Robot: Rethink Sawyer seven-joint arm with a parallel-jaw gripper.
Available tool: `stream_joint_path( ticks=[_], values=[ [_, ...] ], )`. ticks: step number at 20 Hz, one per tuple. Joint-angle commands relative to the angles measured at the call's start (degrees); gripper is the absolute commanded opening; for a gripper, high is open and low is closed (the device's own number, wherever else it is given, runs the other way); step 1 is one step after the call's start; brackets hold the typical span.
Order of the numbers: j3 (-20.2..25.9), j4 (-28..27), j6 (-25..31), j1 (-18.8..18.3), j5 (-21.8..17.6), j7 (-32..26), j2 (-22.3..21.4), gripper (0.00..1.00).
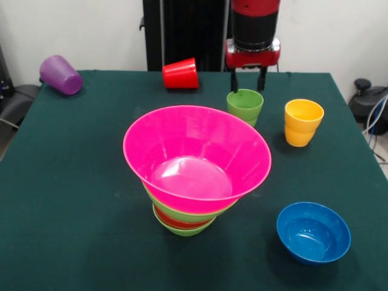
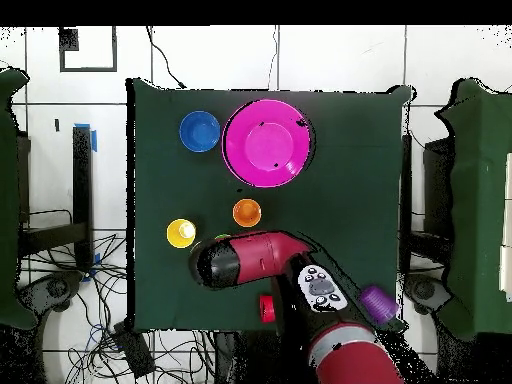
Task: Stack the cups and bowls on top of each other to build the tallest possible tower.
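Note:
The tower (image 1: 182, 219) stands mid-table: a small green bowl, a red-orange bowl and a large green bowl under the huge pink bowl (image 1: 197, 145), which also shows in the overhead view (image 2: 265, 141). My gripper (image 1: 248, 82) is open, with a finger over each side of the rim of the upright light green cup (image 1: 245, 106). The yellow cup (image 1: 303, 121) stands upright to its right. The red cup (image 1: 180, 74) and the purple cup (image 1: 60, 74) lie on their sides at the far edge. The blue bowl (image 1: 313, 232) sits alone at the near right. The orange cup (image 2: 246, 212) shows only from overhead.
The arm (image 2: 250, 258) covers the green cup from overhead. The table's dark green cloth (image 1: 73, 182) is bare to the left of the tower. Cables lie on the floor beyond the table's edges.

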Motion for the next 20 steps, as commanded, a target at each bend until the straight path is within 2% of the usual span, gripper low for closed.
stream_joint_path(
  ticks=[1,4,11,15,20],
  values=[
    [5.3,5.5,10.5,0.5,5.2,1.7,-7.5,1.0],
    [5.5,6.7,12.9,0.7,6.7,1.0,-10.4,1.0],
    [4.7,6.2,12.4,1.3,6.4,1.1,-9.5,1.0],
    [3.4,5.0,11.6,1.7,3.7,0.3,-8.6,1.0],
    [1.5,3.2,7.6,1.5,0.0,0.0,-4.6,1.0]
  ],
)
